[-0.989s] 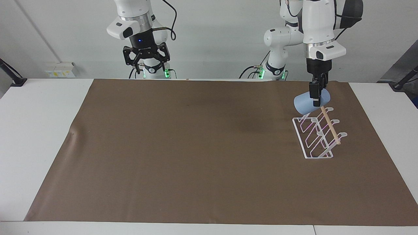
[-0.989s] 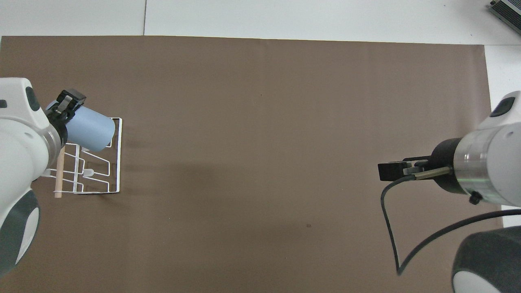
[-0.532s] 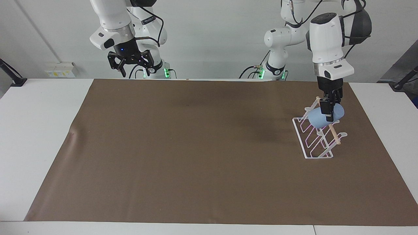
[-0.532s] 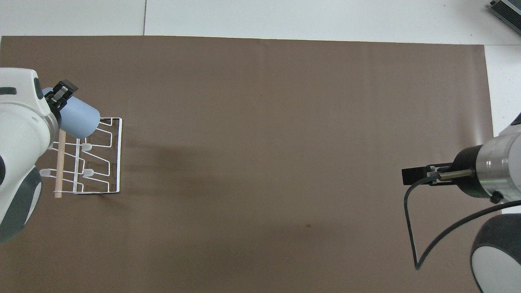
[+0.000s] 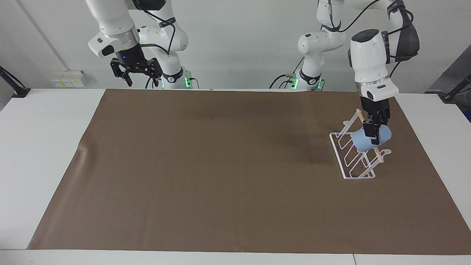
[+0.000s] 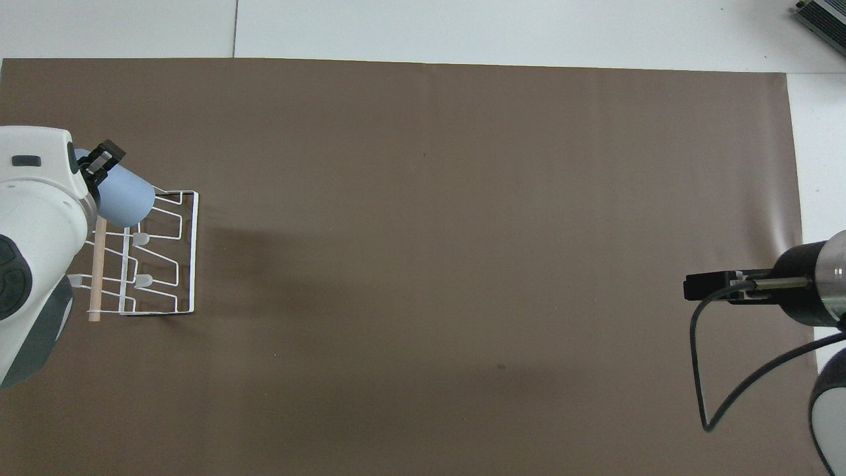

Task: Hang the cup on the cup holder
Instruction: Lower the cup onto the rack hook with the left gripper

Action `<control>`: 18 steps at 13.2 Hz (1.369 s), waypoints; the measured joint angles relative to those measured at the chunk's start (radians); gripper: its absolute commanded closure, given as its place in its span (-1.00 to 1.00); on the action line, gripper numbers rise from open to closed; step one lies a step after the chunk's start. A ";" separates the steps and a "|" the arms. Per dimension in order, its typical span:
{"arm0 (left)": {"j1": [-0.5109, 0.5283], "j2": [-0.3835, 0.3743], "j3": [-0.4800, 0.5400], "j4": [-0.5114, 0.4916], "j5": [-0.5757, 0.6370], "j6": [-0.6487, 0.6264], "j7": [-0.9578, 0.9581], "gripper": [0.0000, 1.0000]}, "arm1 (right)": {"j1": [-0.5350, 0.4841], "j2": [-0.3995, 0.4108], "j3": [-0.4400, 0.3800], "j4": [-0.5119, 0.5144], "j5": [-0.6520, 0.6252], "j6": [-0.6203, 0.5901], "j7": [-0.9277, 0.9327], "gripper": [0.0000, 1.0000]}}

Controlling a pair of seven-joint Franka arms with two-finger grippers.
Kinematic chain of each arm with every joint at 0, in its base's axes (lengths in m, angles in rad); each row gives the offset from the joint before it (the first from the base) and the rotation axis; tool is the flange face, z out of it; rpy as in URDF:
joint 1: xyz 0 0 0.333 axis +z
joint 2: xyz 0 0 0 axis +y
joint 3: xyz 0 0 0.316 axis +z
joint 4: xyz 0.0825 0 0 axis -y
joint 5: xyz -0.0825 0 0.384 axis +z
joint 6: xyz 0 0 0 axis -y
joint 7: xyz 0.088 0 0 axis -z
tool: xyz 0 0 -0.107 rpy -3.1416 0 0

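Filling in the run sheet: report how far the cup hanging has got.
Done: the cup is picked up and carried to the cup holder, at the left arm's end of the table. In hand: the left end effector is shut on the cup, tilted against the holder's prongs by the wooden dowel. Left: seat it, release, withdraw. The right end effector waits open, raised near its base.

Left hand (image 5: 375,134) clamped on the tilted light-blue cup (image 5: 368,141), cup against the white wire cup holder (image 5: 355,154) on the brown mat (image 5: 220,165), right hand (image 5: 136,71) spread, raised over the counter's (image 5: 48,140) robot-side edge.
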 measured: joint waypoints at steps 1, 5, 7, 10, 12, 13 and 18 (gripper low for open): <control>0.002 0.000 0.000 -0.009 0.007 0.013 -0.008 1.00 | 0.000 -0.004 0.000 0.007 0.000 0.000 0.000 -1.00; 0.004 0.006 -0.001 -0.024 0.086 0.018 -0.065 1.00 | 0.000 -0.013 -0.008 0.019 0.000 0.000 0.000 -1.00; 0.004 0.024 -0.003 -0.026 0.127 0.020 -0.113 1.00 | 0.000 -0.013 -0.022 0.019 0.000 0.000 0.000 -1.00; 0.004 0.042 -0.008 -0.026 0.138 0.031 -0.150 1.00 | 0.000 -0.013 -0.031 0.019 0.000 0.000 0.000 -1.00; 0.004 0.046 -0.010 -0.026 0.139 0.033 -0.160 1.00 | 0.000 -0.013 -0.031 0.019 0.000 0.000 0.000 -1.00; 0.004 0.049 -0.011 -0.026 0.139 0.034 -0.163 1.00 | 0.000 -0.013 -0.031 0.019 0.000 0.000 0.000 -1.00; 0.003 0.066 -0.012 -0.026 0.152 0.041 -0.176 0.96 | 0.000 -0.013 -0.031 0.019 0.000 0.000 0.000 -1.00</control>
